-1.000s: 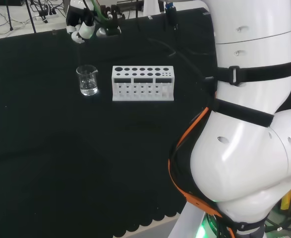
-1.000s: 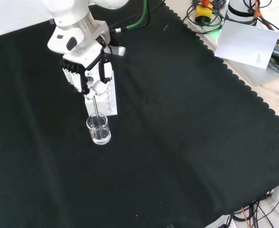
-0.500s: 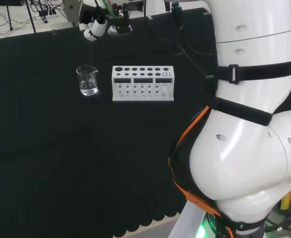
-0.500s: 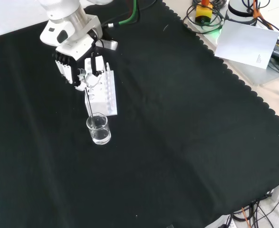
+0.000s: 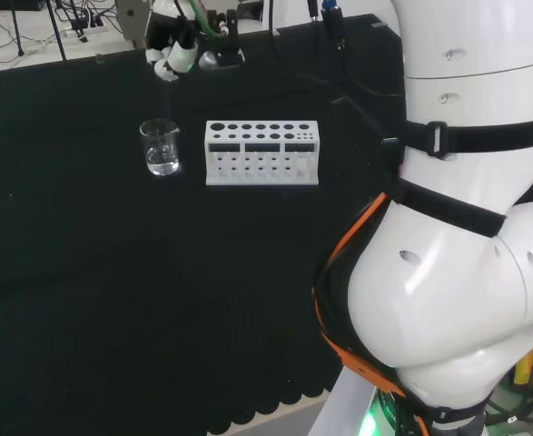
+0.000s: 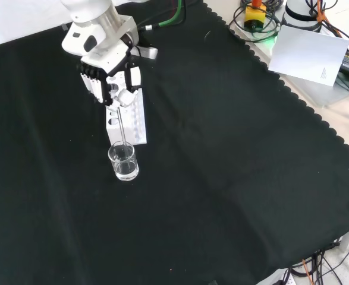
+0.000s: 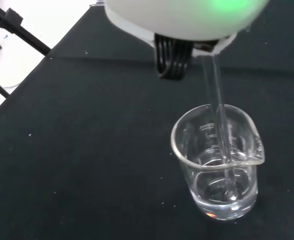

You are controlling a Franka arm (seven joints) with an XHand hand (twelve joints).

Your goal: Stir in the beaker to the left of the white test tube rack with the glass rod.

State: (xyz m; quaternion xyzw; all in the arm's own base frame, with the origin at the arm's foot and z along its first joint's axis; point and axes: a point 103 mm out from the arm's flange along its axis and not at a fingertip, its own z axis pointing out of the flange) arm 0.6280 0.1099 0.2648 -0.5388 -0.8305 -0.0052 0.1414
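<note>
The glass rod (image 7: 218,115) is held near its top end by the hand (image 6: 112,80), whose fingers (image 6: 94,83) are curled down round it and pinch it against the thumb. The grip is taken high, so that the hand stays above the rim and only the rod enters the glass.

In the wrist view the rod is seen to run down, slightly tilted, into the beaker (image 7: 218,162), with its lower end in the shallow clear liquid close to the bottom. It appears to pass near the far side of the rim; whether it touches the wall cannot be told.

In the head view the beaker (image 5: 160,146) stands on the black cloth (image 5: 84,272) just to the left of the white rack (image 5: 261,153), apart from it. In the front view the rack (image 6: 129,122) lies beyond the beaker, partly behind the hand. That small gap is judged to leave room for the rod to be circled without the rack being struck.

The stirring is judged to be under way. A thin rod in a light beaker could tip it if the wall is pushed.
</note>
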